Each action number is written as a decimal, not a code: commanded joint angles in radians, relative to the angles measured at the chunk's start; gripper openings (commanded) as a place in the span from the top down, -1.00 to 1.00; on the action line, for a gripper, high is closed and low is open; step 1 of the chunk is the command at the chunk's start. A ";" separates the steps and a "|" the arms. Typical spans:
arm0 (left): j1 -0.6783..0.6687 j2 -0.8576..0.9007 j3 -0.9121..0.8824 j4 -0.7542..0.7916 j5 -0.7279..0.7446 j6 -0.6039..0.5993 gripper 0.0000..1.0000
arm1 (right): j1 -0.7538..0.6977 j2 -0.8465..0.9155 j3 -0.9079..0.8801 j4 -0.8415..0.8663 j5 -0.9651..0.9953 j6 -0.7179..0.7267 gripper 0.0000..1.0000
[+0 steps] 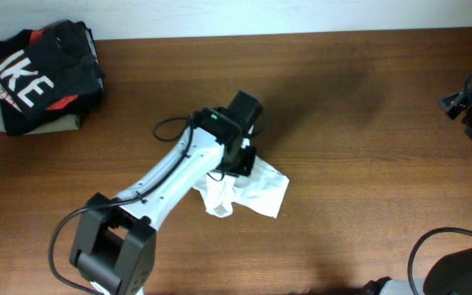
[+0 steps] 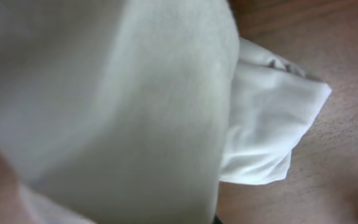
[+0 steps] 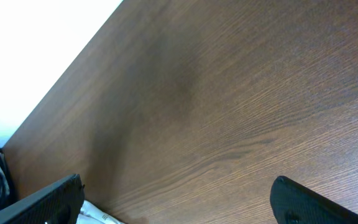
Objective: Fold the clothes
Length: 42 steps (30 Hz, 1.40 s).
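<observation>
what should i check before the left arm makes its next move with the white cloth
1. Left end effector gripping the white cloth: cannot tell; cloth fills the left wrist view and hides the fingers.
2. Cloth lying flat: not ok, it is crumpled.
3. Right end effector open and empty: ok.
4. Right end effector clear of the cloth: ok, it is at the table's right edge.
5. Clothes pile out of the way: ok, it sits at the far left corner, apart from the cloth.
</observation>
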 commanded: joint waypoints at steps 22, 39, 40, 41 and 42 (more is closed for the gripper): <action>-0.128 -0.027 -0.088 0.191 0.286 -0.023 -0.01 | -0.001 0.002 0.012 0.001 0.005 -0.008 -0.97; -0.122 -0.049 -0.091 -0.014 0.066 0.082 -0.43 | -0.001 0.002 0.012 0.001 0.005 -0.008 -0.97; -0.138 -0.032 -0.091 0.000 0.066 0.082 -0.43 | -0.001 0.002 0.012 0.001 0.005 -0.008 -0.97; -0.156 -0.018 -0.091 0.024 0.066 0.084 -0.43 | -0.001 0.002 0.012 0.001 0.005 -0.008 -0.97; -0.167 -0.013 -0.091 0.050 0.066 0.107 -0.43 | -0.001 0.002 0.012 0.001 0.005 -0.008 -0.98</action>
